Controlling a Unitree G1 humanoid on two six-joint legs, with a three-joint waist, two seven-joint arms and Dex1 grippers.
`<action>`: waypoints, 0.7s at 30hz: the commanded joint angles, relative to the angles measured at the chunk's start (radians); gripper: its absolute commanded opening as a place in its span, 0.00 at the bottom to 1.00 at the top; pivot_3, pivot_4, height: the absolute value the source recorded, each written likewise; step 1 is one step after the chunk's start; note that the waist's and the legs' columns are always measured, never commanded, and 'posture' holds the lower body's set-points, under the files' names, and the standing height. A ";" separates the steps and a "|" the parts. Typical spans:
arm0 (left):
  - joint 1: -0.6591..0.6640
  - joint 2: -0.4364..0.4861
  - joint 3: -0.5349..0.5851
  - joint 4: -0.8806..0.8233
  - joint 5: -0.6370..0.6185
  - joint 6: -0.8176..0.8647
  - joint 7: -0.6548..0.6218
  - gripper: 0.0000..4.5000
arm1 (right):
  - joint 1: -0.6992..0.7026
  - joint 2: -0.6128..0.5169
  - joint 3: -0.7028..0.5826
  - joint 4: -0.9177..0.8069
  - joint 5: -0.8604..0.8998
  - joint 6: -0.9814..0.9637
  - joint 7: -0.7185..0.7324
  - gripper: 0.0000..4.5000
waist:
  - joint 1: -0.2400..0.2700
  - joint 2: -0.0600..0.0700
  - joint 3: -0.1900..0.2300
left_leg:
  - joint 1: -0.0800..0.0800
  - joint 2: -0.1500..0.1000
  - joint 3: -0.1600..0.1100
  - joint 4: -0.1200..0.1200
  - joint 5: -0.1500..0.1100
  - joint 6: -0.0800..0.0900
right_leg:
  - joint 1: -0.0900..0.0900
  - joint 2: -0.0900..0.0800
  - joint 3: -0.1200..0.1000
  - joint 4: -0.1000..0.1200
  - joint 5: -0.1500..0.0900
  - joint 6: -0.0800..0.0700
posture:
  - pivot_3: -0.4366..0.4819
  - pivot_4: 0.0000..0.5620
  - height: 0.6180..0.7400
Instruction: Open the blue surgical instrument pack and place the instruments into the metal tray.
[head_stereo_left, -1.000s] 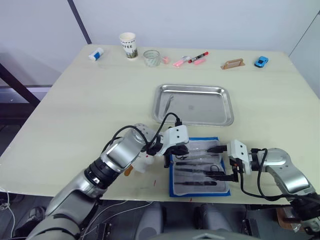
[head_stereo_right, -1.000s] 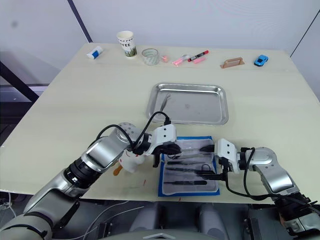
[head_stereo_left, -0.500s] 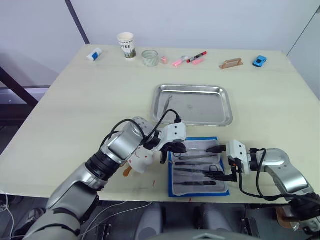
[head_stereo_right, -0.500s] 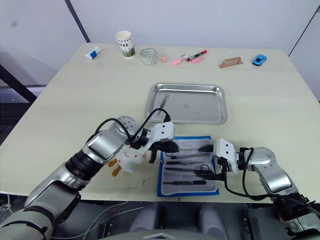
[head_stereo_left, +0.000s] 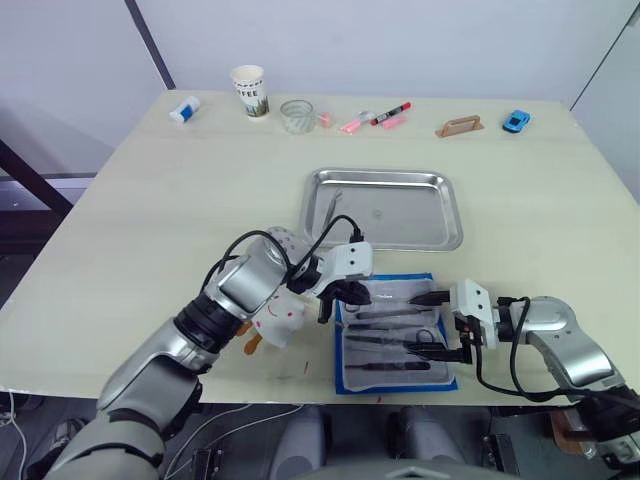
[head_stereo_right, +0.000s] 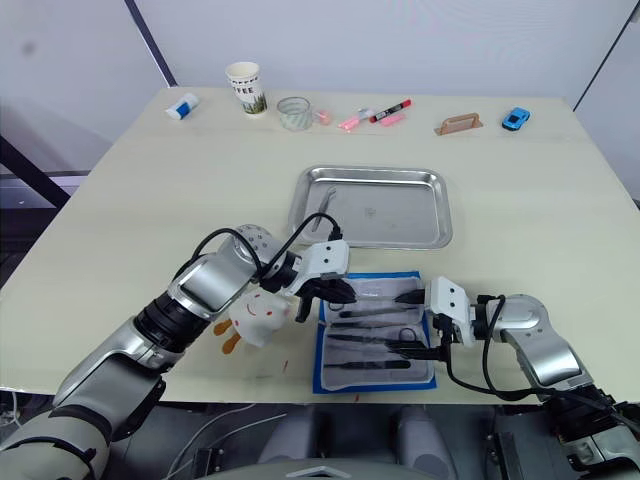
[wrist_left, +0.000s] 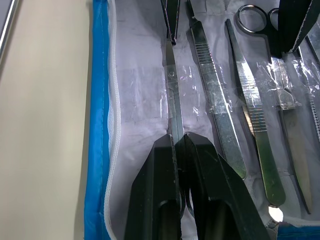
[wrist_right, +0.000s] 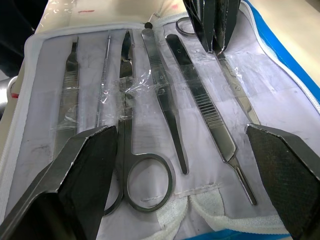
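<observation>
Instruments (wrist_right: 165, 115), thin, stiff, slippery steel, lay in the opened blue surgical instrument pack (head_stereo_left: 343, 330) at the tabletop's near edge; my left pincer (wrist_left: 178, 142) pinched one end-on, right pincer (head_stereo_left: 440, 325) gaped empty.

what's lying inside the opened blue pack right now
Inside the blue surgical instrument pack, slim metal instruments lie side by side on a whitish insert. The left gripper pinches one. Whatever lies beneath the insert is hidden.
</observation>
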 joint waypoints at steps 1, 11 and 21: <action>-0.038 0.001 0.016 -0.011 0.024 0.007 -0.006 0.01 | 0.020 0.006 0.063 0.033 -0.054 0.039 -0.006 1.00 | -0.002 0.000 0.000 | 0.000 0.000 0.000 0.000 0.000 0.000 | 0.000 0.000 0.000 0.000 0.000 0.000 | 0.48 0.27 1.00; -0.076 -0.006 0.022 -0.031 0.020 0.059 -0.028 0.01 | 0.004 0.017 0.080 0.041 -0.065 0.049 -0.004 1.00 | -0.007 0.000 0.000 | 0.000 0.000 0.000 0.000 0.000 0.000 | 0.000 0.000 0.000 0.000 0.000 0.000 | 0.48 0.27 1.00; -0.066 0.014 0.016 -0.059 0.031 0.065 -0.045 0.01 | -0.003 0.012 0.087 0.044 -0.072 0.063 0.000 1.00 | -0.008 0.000 0.000 | 0.000 0.001 -0.001 0.000 0.000 0.000 | 0.000 0.001 0.000 0.001 0.000 0.000 | 0.48 0.27 1.00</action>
